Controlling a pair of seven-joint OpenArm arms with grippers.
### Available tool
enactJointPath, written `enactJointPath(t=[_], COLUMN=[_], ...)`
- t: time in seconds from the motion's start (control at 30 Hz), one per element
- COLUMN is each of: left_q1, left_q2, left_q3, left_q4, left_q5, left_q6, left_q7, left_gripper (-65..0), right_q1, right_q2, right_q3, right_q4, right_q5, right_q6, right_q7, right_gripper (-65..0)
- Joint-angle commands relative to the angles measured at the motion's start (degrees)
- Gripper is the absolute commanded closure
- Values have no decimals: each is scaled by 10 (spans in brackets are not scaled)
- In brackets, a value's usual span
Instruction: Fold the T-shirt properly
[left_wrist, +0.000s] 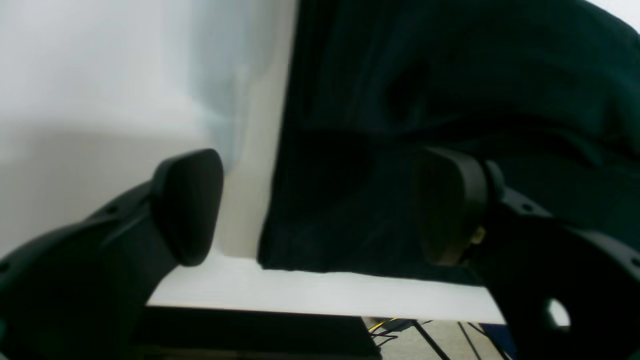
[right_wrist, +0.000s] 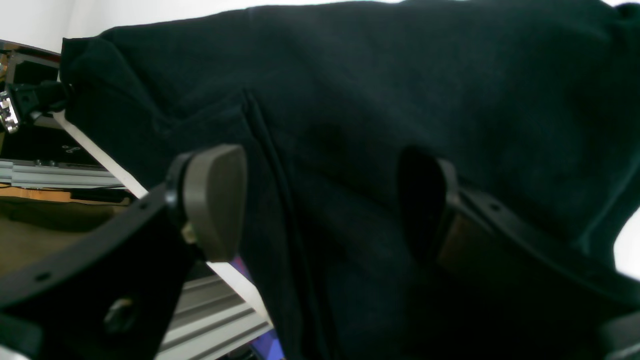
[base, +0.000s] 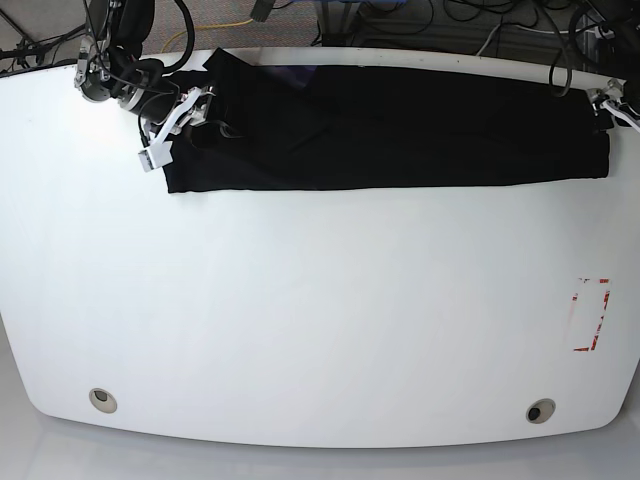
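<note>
The T-shirt (base: 400, 130) lies as a long, narrow black band along the far edge of the white tabletop (base: 320, 320), going from near the one arm to the other. The left tool (left_wrist: 320, 210) is spread wide at one end of the band; one of its pads is over bare tabletop, the other is over the fabric, and it holds nothing. The right tool (right_wrist: 325, 205) is also spread, well above the other end of the shirt, where a sleeve seam runs between its pads; no cloth is pinched there as far as I can see. I judge that the next fold must bring one end over the other, and here is the risk. The band has several layers, so a tool that closes too shallow could take only the upper layer and open the earlier fold. The cloth also lies very near the far edge, so a pull in that direction could drag it off the tabletop.
</note>
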Motion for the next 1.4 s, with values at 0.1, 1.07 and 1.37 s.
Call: enactJointPath(t=[0.1,1.07,1.37], left_q1=[-12,35,115], left_q2=[-13,24,107], left_q3=[42,79,135], left_q4=[-14,166,391], left_q5=[-7,-7,-6], left_q6=[-1,-1,-1], left_q7=[-26,-29,-27], left_gripper=[-561,0,0], right_q1=[2,2,7], right_q2=[5,6,3], right_q3=[4,4,4], right_q4=[10,8,10], right_q5=[12,12,-33], right_q6=[6,6,6], right_q7=[9,9,9], right_gripper=[-452,-452,-452])
